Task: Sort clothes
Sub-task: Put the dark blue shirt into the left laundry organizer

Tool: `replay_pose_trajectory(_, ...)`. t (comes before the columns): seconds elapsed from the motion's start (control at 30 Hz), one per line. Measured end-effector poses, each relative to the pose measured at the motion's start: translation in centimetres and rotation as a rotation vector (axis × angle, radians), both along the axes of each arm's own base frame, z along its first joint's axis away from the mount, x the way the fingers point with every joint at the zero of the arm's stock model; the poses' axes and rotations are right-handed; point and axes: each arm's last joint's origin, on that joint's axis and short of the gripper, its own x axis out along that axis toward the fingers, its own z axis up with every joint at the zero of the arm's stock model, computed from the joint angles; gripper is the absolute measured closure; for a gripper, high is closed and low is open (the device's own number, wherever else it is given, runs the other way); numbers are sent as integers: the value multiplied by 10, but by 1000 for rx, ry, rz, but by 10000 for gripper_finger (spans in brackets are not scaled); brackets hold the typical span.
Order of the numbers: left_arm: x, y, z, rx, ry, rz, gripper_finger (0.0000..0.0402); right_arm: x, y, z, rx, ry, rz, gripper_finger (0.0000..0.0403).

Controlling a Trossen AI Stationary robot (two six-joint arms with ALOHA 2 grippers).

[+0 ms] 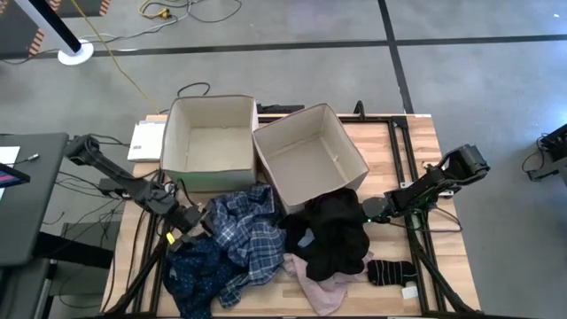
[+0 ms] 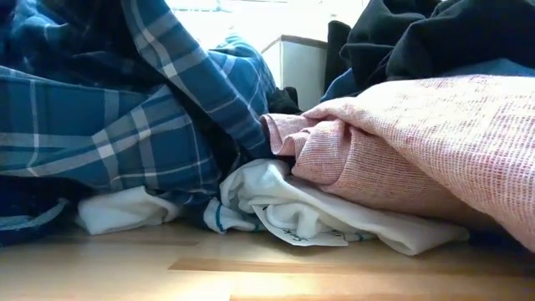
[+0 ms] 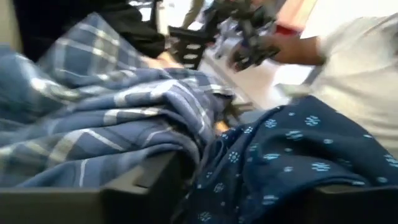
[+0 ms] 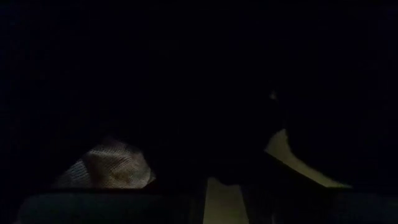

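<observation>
The clothes lie in a heap on the wooden table (image 1: 416, 159). A blue-and-white plaid shirt (image 1: 252, 232) lies beside a dark blue patterned piece (image 1: 197, 276), with a large black garment (image 1: 335, 232) to their right. A pink one (image 1: 321, 291) and black socks (image 1: 390, 270) lie at the near edge. Small white pieces (image 2: 309, 209) rest on the table under the pink one (image 2: 418, 142). My left gripper (image 1: 189, 227) stands open, pushed into the heap's left side. My right gripper (image 1: 370, 209) is at the black garment's right edge. My left gripper comes nearly level from the table's left side, its fingers half open. The plaid shirt's folds (image 3: 124, 149) lie over one finger. The dark blue patterned piece (image 3: 273, 168) lies between the fingers and over the other. Both pieces rest on the heap. My right gripper meets the black garment's right edge (image 1: 359, 211), slanting down from the table's right. Black cloth (image 4: 230, 174) fills its wrist view and runs down between the fingers. That darkness hides the place of contact. The garment lies on the table and against the right box.
Two open beige fabric boxes (image 1: 211, 133) (image 1: 310, 155) stand side by side at the table's far middle. A white tag (image 1: 409, 292) lies by the socks. Bare table shows at the far right and along the near right edge.
</observation>
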Motion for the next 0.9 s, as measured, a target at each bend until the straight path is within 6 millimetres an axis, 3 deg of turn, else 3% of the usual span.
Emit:
replay_pose_trajectory(0.13,-2,3,34,62,-61,40,152,0,0,0,0,-1,-1,301)
replay_pose_trajectory(0.27,-3,4,61,136,-78,54,144,0,0,0,-1,-1,-3,301)
replay_pose_trajectory(0.5,-2,13,71,394,148,273,145,0,-1,0,-12,-3,-16,301)
replay_pose_trajectory(0.7,7,11,100,507,88,358,146,1,-6,0,-13,-4,-48,301)
replay_pose_trajectory(0.9,17,12,116,678,237,445,146,2,-11,0,-13,-3,-73,301)
